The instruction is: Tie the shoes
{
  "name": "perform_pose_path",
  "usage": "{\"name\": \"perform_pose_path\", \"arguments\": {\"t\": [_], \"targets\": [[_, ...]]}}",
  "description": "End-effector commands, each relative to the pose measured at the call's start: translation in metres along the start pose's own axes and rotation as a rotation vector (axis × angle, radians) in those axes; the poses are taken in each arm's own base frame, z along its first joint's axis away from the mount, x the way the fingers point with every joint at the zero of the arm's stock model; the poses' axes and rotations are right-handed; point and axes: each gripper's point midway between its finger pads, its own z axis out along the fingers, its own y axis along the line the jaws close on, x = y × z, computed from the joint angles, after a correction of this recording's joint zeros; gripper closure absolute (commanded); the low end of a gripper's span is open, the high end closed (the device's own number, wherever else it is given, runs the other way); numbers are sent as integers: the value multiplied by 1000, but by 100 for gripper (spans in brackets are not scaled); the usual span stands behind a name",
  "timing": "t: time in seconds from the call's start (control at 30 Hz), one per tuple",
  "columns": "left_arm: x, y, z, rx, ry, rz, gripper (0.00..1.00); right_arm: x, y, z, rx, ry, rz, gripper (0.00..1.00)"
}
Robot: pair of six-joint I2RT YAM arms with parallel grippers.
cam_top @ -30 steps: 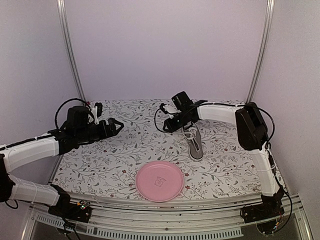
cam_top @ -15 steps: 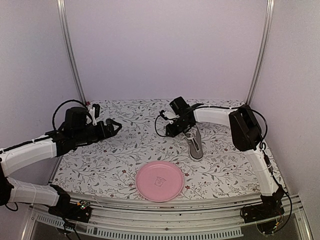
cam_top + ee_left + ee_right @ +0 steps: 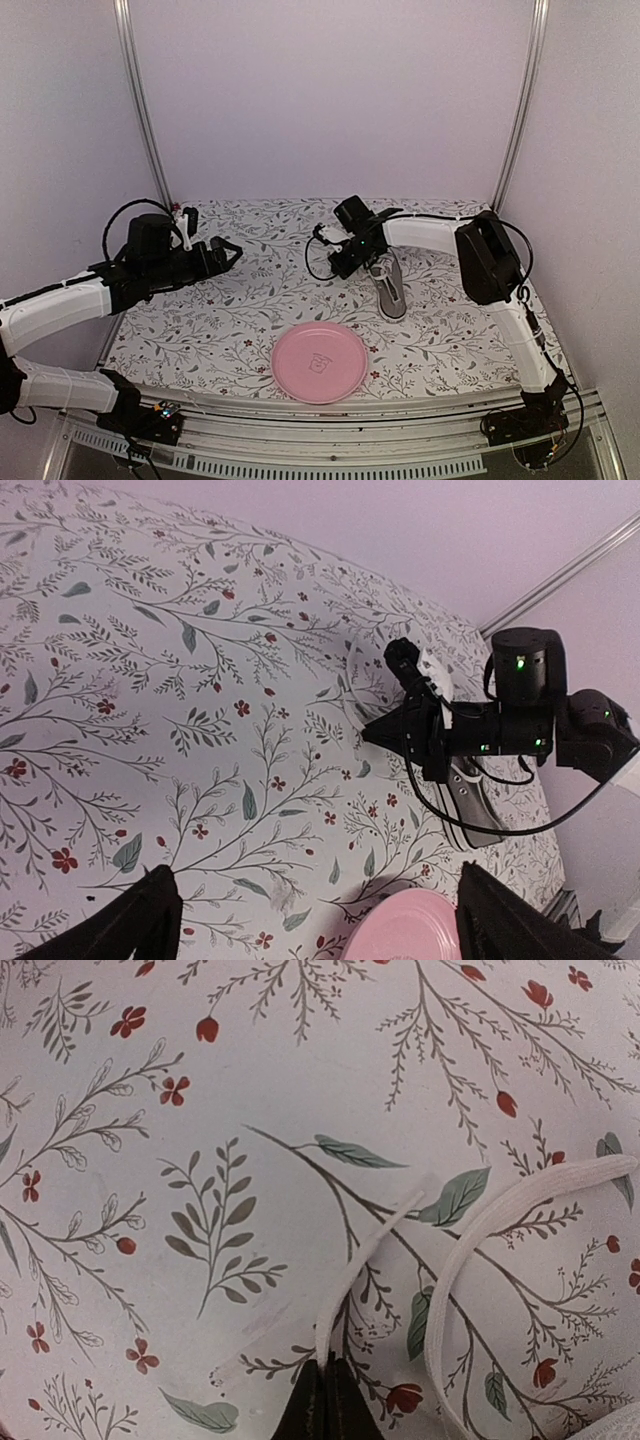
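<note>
Desk [image 3: 250,300]: grey sneaker [image 3: 388,285] lies right of centre. Left tool [image 3: 226,251] spread, idle, well apart. Right tool [image 3: 325,1400] pinches a white lace [image 3: 365,1260] end. Judged: lace only just being gripped; crossing it over its partner comes next

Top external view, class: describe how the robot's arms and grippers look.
The left arm and right arm have white links, black joint housings and looping black cables. The left gripper and right gripper are black. Green lights dot the right wrist.
</note>
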Motion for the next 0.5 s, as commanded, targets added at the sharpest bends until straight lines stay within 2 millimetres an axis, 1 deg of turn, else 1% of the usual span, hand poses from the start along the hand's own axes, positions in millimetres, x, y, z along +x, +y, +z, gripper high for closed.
{"name": "perform_pose_path", "arguments": {"t": [0.0,0.07,0.17,0.2,0.23,0.3,0.33,0.37,0.4,0.47], "targets": [[5,3,-2,-12,4,0,5,10,1,9,39,37,-34,98],[5,3,-2,-14,7,0,5,-7,-1,-5,58,-19,-35,98],[5,4,-2,-20,7,2,5,-41,-6,-42,101,-130,-5,98],[4,3,-2,-22,6,3,5,-62,-7,-71,119,-200,14,98],[2,2,-2,-21,3,7,5,-74,-10,-92,141,-253,29,98],[-1,-4,0,-4,7,29,5,-88,-18,-131,203,-337,76,98],[-2,-9,1,12,16,47,5,-87,-23,-145,237,-362,95,98],[-3,-15,3,23,24,59,5,-88,-28,-167,275,-395,122,98],[-2,-19,5,31,33,68,5,-85,-35,-183,312,-415,145,98],[-3,-31,11,51,43,86,5,-68,-53,-206,384,-427,214,98]]}}
